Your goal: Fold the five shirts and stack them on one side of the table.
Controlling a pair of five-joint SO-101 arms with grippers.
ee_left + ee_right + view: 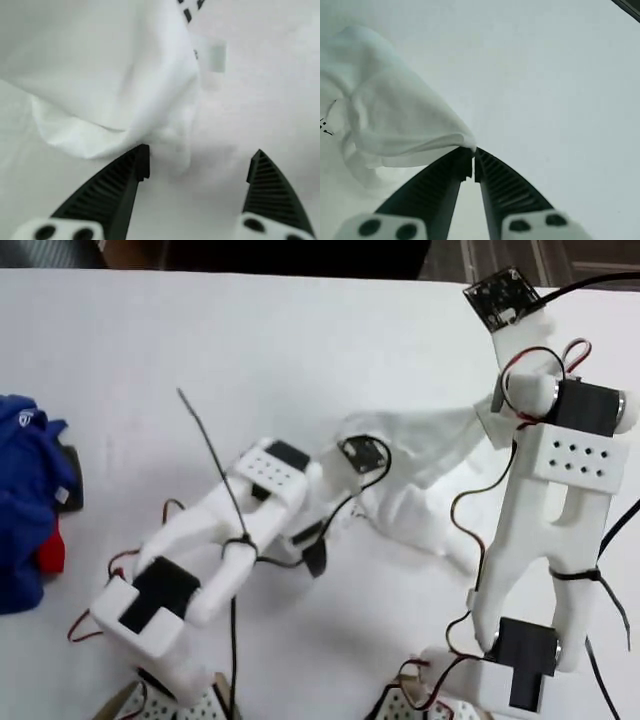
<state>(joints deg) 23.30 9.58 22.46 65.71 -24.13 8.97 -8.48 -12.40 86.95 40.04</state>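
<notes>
A white shirt (420,455) lies crumpled in the middle of the white table (200,330), between the two arms. My right gripper (472,162) is shut on a raised edge of the white shirt (395,125); in the high view this gripper (492,410) sits at the shirt's right end. My left gripper (197,167) stands open just over a bunched fold of the shirt (125,85), nothing between its fingers; in the high view it (350,465) is at the shirt's left side. A pile of blue and red shirts (28,500) rests at the table's left edge.
A small dark object (70,480) sits beside the blue pile. Cables trail from both arms over the table's near part. The table's far half is bare white surface.
</notes>
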